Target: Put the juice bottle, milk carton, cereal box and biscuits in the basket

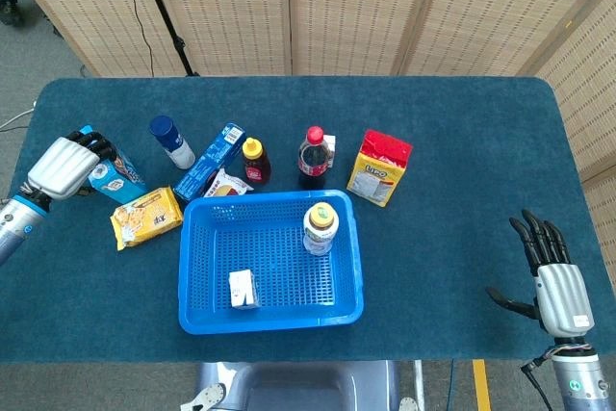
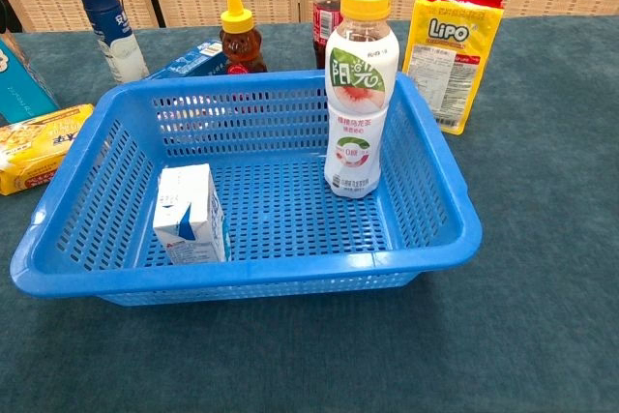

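Note:
The blue basket (image 1: 192, 276) (image 2: 437, 157) stands at the table's front centre. Inside it the juice bottle (image 1: 320, 228) (image 2: 360, 94) is upright at the back right, and the small milk carton (image 1: 243, 289) (image 2: 189, 215) stands at the front left. The blue cereal box (image 1: 123, 180) (image 2: 17, 84) stands at the far left. My left hand (image 1: 64, 166) has its fingers curled over the box's upper left side. A yellow biscuit packet (image 1: 146, 217) (image 2: 34, 147) lies between that box and the basket. My right hand (image 1: 558, 286) rests open at the front right, holding nothing.
Behind the basket stand a blue-capped bottle (image 1: 171, 141) (image 2: 111, 26), a long blue box (image 1: 210, 161), a honey bottle (image 1: 254, 161) (image 2: 239, 41), a cola bottle (image 1: 313, 156) and a yellow LIPO bag (image 1: 380, 168) (image 2: 453, 50). Folding screens close off the back.

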Available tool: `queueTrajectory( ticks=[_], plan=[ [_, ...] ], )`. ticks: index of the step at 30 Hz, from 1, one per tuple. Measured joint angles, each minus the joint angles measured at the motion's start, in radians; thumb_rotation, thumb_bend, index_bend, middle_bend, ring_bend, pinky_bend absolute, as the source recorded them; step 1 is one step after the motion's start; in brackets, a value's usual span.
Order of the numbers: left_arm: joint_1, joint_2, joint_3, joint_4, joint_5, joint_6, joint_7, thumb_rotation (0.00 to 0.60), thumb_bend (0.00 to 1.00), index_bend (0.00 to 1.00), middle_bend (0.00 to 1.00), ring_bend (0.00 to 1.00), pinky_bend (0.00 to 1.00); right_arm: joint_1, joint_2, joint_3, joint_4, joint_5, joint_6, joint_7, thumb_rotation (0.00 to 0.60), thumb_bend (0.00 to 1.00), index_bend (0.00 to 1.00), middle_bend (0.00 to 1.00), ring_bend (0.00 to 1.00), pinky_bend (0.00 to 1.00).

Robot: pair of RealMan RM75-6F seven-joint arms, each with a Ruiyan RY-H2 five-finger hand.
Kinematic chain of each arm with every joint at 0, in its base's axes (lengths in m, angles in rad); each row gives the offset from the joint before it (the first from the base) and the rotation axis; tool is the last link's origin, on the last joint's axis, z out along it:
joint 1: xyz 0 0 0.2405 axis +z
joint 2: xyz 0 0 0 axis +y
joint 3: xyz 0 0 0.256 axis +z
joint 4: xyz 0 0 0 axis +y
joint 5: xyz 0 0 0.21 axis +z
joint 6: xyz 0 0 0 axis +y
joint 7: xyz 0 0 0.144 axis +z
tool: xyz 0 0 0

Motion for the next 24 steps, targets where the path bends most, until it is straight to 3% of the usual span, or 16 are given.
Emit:
queueTrajectory(
  ticks=[3,9,15,19,24],
  plan=[
    [0.004,0.006,-0.007,-0.002,-0.009,0.018,0.005,0.600,0.54,0.66,0.64,0.57,0.59,-0.001,0.002,0.001,-0.002,0.002,-0.002,0.005,0.600,0.00,0.00,0.00,0.00,0.00],
    [0.018,0.040,-0.027,-0.023,-0.025,0.110,-0.011,0.600,0.54,0.67,0.64,0.58,0.59,0.002,0.004,0.000,-0.004,-0.003,-0.006,0.012,0.600,0.00,0.00,0.00,0.00,0.00],
    [0.040,0.127,-0.040,-0.096,-0.018,0.300,-0.005,0.600,0.53,0.67,0.64,0.56,0.59,0.001,0.007,-0.001,-0.008,-0.004,-0.007,0.019,0.600,0.00,0.00,0.00,0.00,0.00],
    [0.047,0.207,-0.049,-0.223,0.008,0.452,0.032,0.600,0.53,0.67,0.64,0.56,0.59,0.001,0.010,0.002,-0.011,-0.003,-0.008,0.026,0.600,0.00,0.00,0.00,0.00,0.00],
    [0.037,0.286,-0.055,-0.436,0.069,0.569,0.116,0.600,0.52,0.67,0.64,0.56,0.59,0.002,0.013,0.001,-0.010,-0.004,-0.010,0.033,0.600,0.00,0.00,0.00,0.00,0.00]
  ],
)
